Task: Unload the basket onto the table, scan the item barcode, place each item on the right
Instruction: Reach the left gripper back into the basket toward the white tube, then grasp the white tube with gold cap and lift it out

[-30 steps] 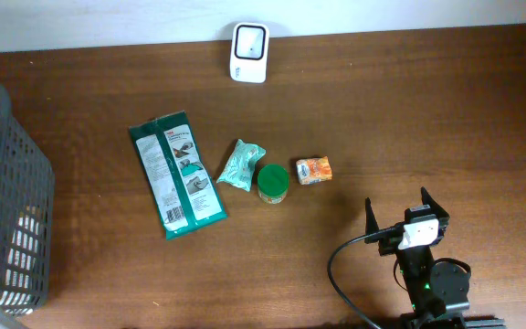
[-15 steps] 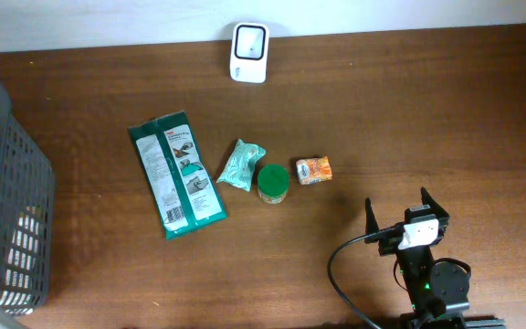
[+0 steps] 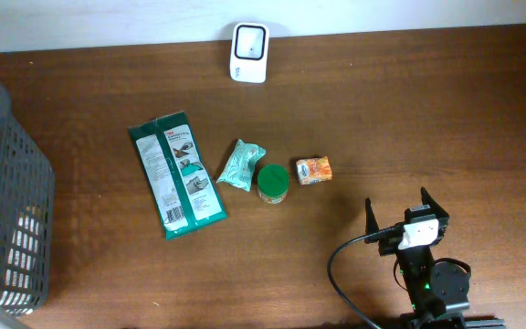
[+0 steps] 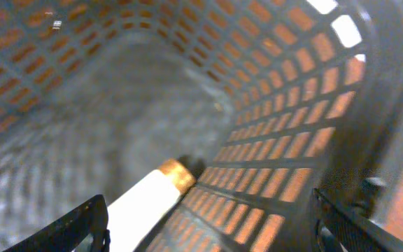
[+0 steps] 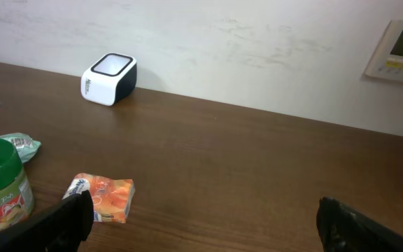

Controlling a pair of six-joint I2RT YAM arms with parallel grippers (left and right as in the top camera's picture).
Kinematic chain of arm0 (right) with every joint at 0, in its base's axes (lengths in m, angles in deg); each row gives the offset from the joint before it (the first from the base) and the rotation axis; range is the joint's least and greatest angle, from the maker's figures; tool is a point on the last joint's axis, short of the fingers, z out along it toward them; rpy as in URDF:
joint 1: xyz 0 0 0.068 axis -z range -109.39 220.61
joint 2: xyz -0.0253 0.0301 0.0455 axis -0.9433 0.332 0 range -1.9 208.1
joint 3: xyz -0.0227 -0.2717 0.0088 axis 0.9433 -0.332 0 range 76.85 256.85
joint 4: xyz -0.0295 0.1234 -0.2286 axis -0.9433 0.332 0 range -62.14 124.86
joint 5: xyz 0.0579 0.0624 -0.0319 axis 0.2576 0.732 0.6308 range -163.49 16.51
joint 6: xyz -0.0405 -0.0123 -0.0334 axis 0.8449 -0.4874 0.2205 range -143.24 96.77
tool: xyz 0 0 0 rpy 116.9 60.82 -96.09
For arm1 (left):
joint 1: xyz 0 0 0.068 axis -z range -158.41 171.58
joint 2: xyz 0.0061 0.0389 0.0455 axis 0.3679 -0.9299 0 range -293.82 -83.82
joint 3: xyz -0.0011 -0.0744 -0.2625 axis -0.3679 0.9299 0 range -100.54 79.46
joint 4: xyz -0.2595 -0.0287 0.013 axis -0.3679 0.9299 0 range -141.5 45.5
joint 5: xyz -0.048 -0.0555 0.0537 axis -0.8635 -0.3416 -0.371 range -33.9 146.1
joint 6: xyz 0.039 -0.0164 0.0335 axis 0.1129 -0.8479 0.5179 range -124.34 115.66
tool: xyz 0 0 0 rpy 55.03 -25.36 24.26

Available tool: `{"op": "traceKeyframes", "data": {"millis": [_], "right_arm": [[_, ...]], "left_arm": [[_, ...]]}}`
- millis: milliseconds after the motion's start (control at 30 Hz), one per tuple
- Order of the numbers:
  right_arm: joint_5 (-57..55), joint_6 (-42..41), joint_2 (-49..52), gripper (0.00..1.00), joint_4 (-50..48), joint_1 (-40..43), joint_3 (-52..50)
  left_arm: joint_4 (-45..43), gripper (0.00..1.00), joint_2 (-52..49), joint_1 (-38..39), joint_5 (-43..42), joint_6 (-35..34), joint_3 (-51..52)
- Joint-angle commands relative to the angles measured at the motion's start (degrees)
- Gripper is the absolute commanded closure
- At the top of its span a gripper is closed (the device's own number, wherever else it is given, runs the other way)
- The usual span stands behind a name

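The white barcode scanner stands at the table's far edge, also seen in the right wrist view as the scanner. A green wipes pack, a teal crumpled packet, a green-lidded jar and an orange packet lie mid-table. My left gripper is open inside the grey basket, above a white tube-like item with a tan end lying on the basket floor. My right gripper stands open and empty at the near right, facing the orange packet.
The basket's mesh walls show in the left wrist view, with open table beyond the rim on the right. A cable loops beside the right arm's base. A wall panel hangs behind the table at the right.
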Motion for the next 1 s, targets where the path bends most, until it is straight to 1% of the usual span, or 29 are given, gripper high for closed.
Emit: {"op": "traceKeyframes", "data": {"millis": [0, 100, 200, 300, 400, 500, 567, 633, 800, 867, 967], "right_arm": [[0.76, -0.39, -0.48, 0.02, 0.07, 0.31, -0.35], [0.76, -0.39, -0.48, 0.02, 0.07, 0.31, -0.35], [0.74, -0.39, -0.48, 0.02, 0.07, 0.31, -0.35], [0.74, -0.39, -0.48, 0.02, 0.07, 0.31, -0.35], [0.76, -0.39, -0.48, 0.02, 0.07, 0.31, -0.35], [0.74, -0.39, -0.48, 0.02, 0.09, 0.31, -0.35], [0.74, -0.39, -0.48, 0.02, 0.07, 0.31, -0.35], [0.76, -0.39, -0.48, 0.02, 0.07, 0.31, -0.35], [0.74, -0.39, -0.48, 0.02, 0.07, 0.31, -0.35], [0.76, -0.39, -0.48, 0.02, 0.07, 0.31, -0.35], [0.74, -0.39, -0.48, 0.02, 0.07, 0.31, -0.35]], "left_arm": [[0.11, 0.23, -0.44, 0.35, -4.50, -0.85, -1.46], [1.81, 0.24, 0.17, 0.35, -4.37, -0.83, -3.98], [4.39, 0.26, 2.60, 0.35, -4.02, -0.83, -8.74], [6.49, 0.24, 3.85, 0.35, -3.45, -0.81, -13.53], [9.92, 0.25, 3.91, 0.35, 1.05, -0.79, -17.38], [11.93, 0.24, 3.91, 0.26, 5.84, -0.79, -17.79], [13.79, 0.24, 3.69, 0.22, 11.78, -1.01, -17.75], [14.62, 0.23, 2.84, 0.24, 12.74, -0.98, -17.51], [15.02, 0.21, -0.39, -1.55, 12.39, 0.22, -12.57], [14.80, 0.21, -2.86, -4.15, 7.54, 5.22, -9.46], [15.39, 0.19, -6.51, -7.74, -3.67, 16.55, -7.30]]}}
